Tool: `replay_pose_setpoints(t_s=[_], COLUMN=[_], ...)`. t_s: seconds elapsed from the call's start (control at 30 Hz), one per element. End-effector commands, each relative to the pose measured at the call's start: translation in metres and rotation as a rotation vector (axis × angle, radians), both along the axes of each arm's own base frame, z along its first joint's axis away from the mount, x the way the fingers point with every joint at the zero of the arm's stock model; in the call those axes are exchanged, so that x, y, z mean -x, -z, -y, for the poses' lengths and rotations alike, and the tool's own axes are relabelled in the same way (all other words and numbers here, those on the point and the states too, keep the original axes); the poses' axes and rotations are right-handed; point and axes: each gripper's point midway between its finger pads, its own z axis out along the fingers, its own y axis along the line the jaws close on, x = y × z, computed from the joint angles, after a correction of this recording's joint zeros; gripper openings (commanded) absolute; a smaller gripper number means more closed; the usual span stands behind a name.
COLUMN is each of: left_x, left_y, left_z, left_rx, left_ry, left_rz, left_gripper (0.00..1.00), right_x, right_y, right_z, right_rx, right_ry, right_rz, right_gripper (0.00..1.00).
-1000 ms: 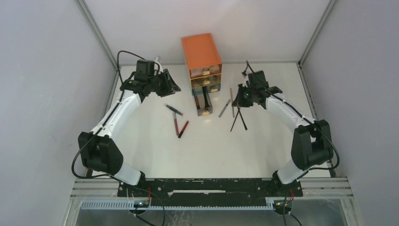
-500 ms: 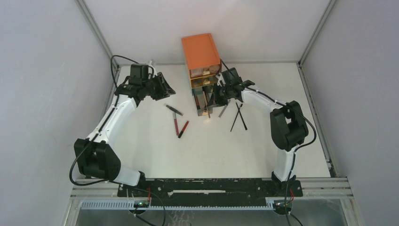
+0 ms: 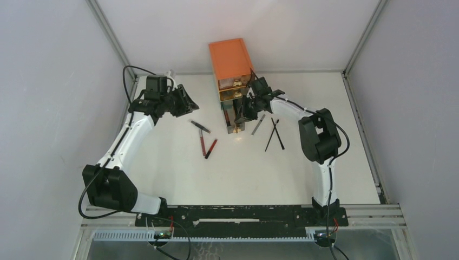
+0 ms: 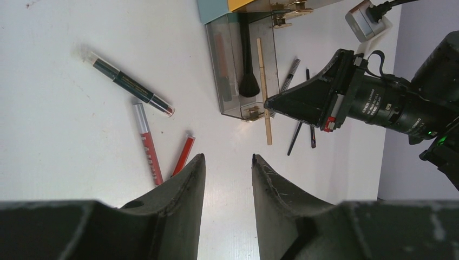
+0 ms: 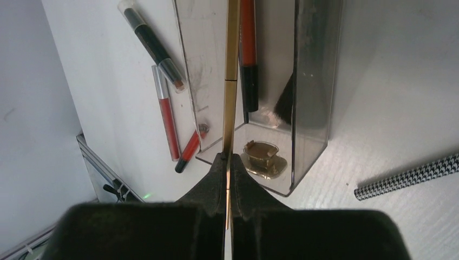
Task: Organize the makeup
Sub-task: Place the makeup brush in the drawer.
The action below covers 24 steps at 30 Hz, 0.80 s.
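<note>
My right gripper (image 5: 228, 157) is shut on a thin gold pencil (image 5: 231, 65), held lengthwise over the open clear drawer (image 5: 316, 81) of the orange chest (image 3: 231, 57). A black-handled brush (image 5: 248, 54) and a red pencil lie inside that drawer. My left gripper (image 4: 228, 158) hovers open and empty above the table, left of the chest. On the table between them lie a black pencil (image 4: 130, 84) and two red pencils (image 4: 149, 143) (image 4: 183, 156). Two crossed black brushes (image 3: 275, 135) and a houndstooth pen (image 5: 411, 174) lie right of the drawer.
The chest stands at the back centre with its two upper drawers shut. The pulled-out bottom drawer (image 3: 234, 116) juts toward me, its gold handle (image 5: 261, 154) at the front. A grey camera (image 4: 365, 13) sits on my right arm. Walls enclose the table on three sides.
My right arm swung left from beside the crossed brushes to over the open drawer, carrying the gold pencil. The left arm drifted slightly left and stayed open.
</note>
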Motion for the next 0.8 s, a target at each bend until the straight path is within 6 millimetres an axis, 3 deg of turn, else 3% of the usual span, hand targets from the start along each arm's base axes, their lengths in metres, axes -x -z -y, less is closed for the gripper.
replay_pose_setpoints(t_s=[0.0,0.13,0.27,0.37,0.57,0.77], left_x=[0.002,0.002,0.002,0.003,0.002,-0.001], left_y=[-0.009,-0.007,-0.007,-0.008,-0.006,-0.008], left_z=[-0.006,-0.006,-0.006,-0.006,-0.005,-0.003], left_rx=[-0.013,-0.012,-0.011,-0.011,-0.009,0.003], left_ry=[-0.006,-0.004,-0.006,-0.006,-0.002,0.003], left_rz=[0.047,0.041,0.04,0.044,0.04,0.045], left_gripper=[0.41,0.41,0.41,0.41,0.41,0.41], right_x=[-0.022,-0.03,-0.036,-0.035,-0.024,-0.009], right_y=[-0.018,-0.014,-0.022,-0.039,-0.064,-0.067], right_z=[-0.007,-0.008,-0.008,-0.002,0.037,0.066], right_rx=[-0.041,-0.049,-0.066,-0.07,-0.022,0.037], right_ry=[0.033,0.057,0.08,0.104,0.18,0.198], right_rz=[0.043,0.036,0.065,0.144,0.282,0.319], right_gripper=[0.0,0.04,0.38,0.51,0.5,0.31])
